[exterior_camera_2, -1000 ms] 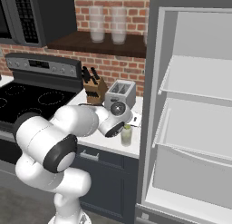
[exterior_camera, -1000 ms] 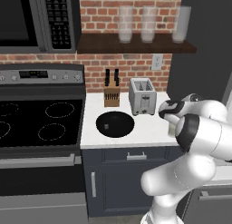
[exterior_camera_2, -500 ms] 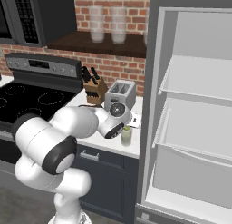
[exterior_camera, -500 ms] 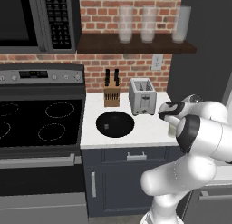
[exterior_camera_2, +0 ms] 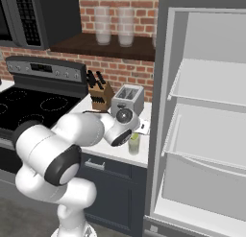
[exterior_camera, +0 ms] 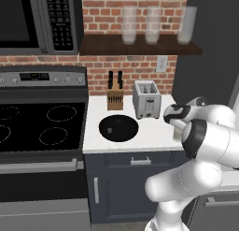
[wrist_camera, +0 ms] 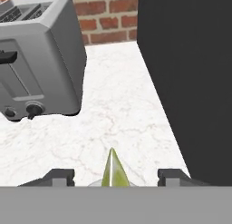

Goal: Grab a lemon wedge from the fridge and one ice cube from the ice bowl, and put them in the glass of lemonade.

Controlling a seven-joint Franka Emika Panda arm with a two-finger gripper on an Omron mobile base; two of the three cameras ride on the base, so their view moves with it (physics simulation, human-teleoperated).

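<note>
The two-finger gripper point(wrist_camera: 115, 177) stands wide, its dark fingertips point(wrist_camera: 58, 177) well apart with the small yellowish-green lemon wedge point(wrist_camera: 113, 169) upright between them, touching neither; the white arm bends low over the white marbled counter point(wrist_camera: 122, 109), the hand just above the short clear glass of pale lemonade point(exterior_camera_2: 134, 144). The hand view shows the wedge tip and a pale curve below it, perhaps the glass rim; the right base view shows the glass with the wedge at its top. The silver toaster point(exterior_camera: 147, 99) stands near, the wide black bowl point(exterior_camera: 118, 128) farther left; the tall dark grey fridge point(exterior_camera_2: 199, 111) stands open, its white shelves bare.
</note>
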